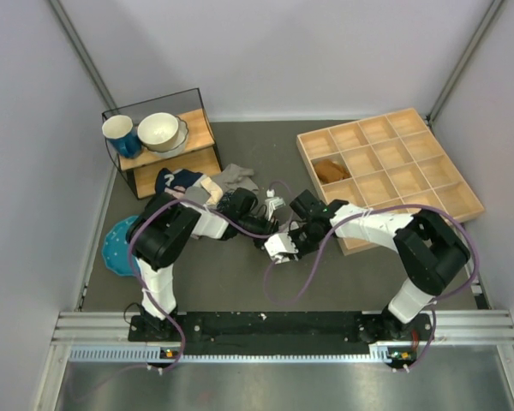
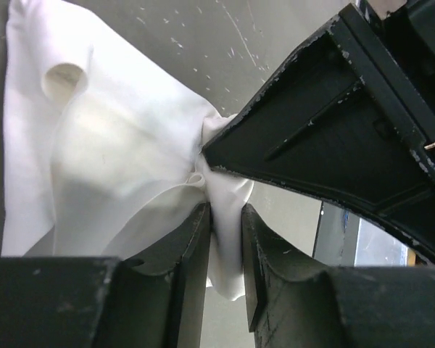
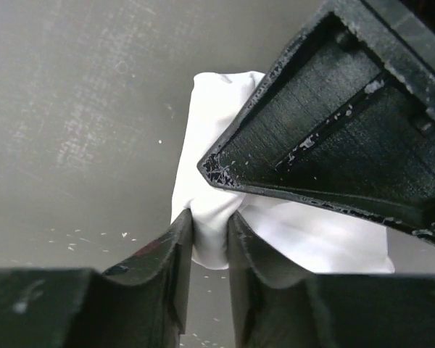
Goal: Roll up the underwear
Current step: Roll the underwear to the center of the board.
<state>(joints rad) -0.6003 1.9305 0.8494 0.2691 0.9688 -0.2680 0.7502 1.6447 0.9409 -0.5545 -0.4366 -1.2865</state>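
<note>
The white underwear (image 1: pixel 282 247) lies bunched on the grey table between the two arms. In the left wrist view the white cloth (image 2: pixel 109 159) spreads to the upper left, and my left gripper (image 2: pixel 225 232) is shut on a pinched fold of it. In the right wrist view my right gripper (image 3: pixel 210 232) is shut on another fold of the white underwear (image 3: pixel 217 145). In the top view the left gripper (image 1: pixel 270 233) and the right gripper (image 1: pixel 293 241) meet over the cloth. Each wrist view shows the other arm's gripper close above.
A wooden compartment tray (image 1: pixel 428 193) stands at the right, one cell holding a brown item (image 1: pixel 331 169). A wooden shelf (image 1: pixel 207 137) with a blue cup (image 1: pixel 120 134) and a white bowl (image 1: pixel 161 130) is at the back left. Other clothes (image 1: pixel 201 182) lie before it. A teal item (image 1: pixel 118 246) lies left.
</note>
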